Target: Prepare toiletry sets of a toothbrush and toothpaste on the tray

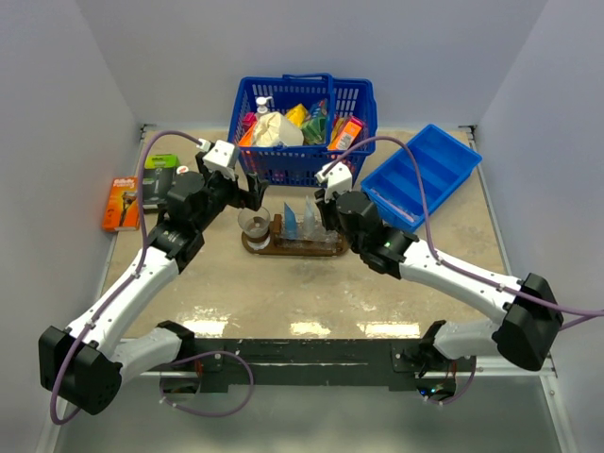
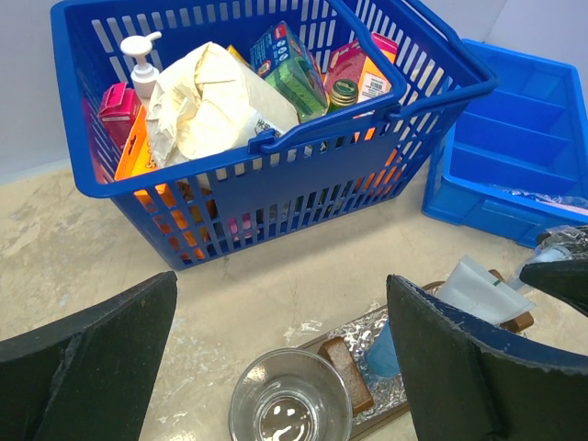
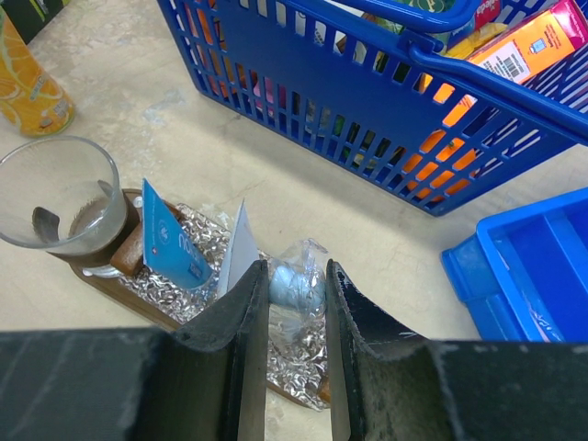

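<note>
Between the right fingers (image 3: pixel 246 349), the wrapped toothbrush (image 3: pixel 296 287), above the tray (image 3: pixel 138 303).

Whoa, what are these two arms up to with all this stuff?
The right arm's tool is closed around a wrapped toothbrush, right over the foil-lined wooden tray. A blue tube and a whitish one already stand on the tray, with a glass cup at its end. The left tool hangs open above that cup, holding nothing.

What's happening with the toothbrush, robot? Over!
Left gripper open, near glass. Right gripper shut on wrapped toothbrush, over tray. Blue tube and white tube close beside.
</note>
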You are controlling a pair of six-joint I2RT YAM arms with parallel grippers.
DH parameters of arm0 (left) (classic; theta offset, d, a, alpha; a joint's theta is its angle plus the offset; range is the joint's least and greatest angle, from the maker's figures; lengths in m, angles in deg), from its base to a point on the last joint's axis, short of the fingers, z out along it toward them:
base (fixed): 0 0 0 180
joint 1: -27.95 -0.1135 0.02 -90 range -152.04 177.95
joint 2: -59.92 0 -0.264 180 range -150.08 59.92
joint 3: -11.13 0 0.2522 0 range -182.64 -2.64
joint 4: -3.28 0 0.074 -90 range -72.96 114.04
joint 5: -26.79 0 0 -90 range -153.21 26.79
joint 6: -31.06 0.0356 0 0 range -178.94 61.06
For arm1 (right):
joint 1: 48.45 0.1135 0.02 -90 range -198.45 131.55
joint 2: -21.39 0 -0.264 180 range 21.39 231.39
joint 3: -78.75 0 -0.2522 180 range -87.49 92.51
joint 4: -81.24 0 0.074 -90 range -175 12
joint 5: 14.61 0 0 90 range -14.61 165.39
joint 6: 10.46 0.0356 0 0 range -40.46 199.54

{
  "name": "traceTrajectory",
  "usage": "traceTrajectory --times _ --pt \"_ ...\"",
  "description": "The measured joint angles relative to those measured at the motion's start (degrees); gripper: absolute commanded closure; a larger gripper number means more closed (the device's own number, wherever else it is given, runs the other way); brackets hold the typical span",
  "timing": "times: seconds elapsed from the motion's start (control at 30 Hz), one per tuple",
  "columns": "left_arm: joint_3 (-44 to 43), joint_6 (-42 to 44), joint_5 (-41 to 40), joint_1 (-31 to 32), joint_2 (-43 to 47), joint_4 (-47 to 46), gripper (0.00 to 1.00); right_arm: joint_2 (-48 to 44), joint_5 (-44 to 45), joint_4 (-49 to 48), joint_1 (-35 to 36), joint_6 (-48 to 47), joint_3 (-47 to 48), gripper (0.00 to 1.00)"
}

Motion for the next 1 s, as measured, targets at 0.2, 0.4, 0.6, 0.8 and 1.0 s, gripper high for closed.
traceTrajectory --times 0.2,0.4,0.6,0.8,1.0 --pt "0.0 0.0 0.0 0.0 0.0 0.0 0.0 0.6 0.0 -0.9 0.0 0.0 0.0 1.0" --pt "0.0 0.0 0.0 0.0 -0.1 0.0 0.0 0.6 0.0 -0.9 0.0 -0.2 0.0 1.0" --pt "0.0 0.0 0.0 0.0 -0.3 0.0 0.0 0.7 0.0 -1.0 0.0 -0.7 0.0 1.0" --pt "0.0 0.0 0.0 0.0 -0.3 0.0 0.0 1.6 -0.9 -2.3 0.0 -1.1 0.0 0.93" --pt "0.0 0.0 0.0 0.0 -0.3 0.0 0.0 2.1 -0.9 -2.1 0.0 -1.0 0.5 0.69"
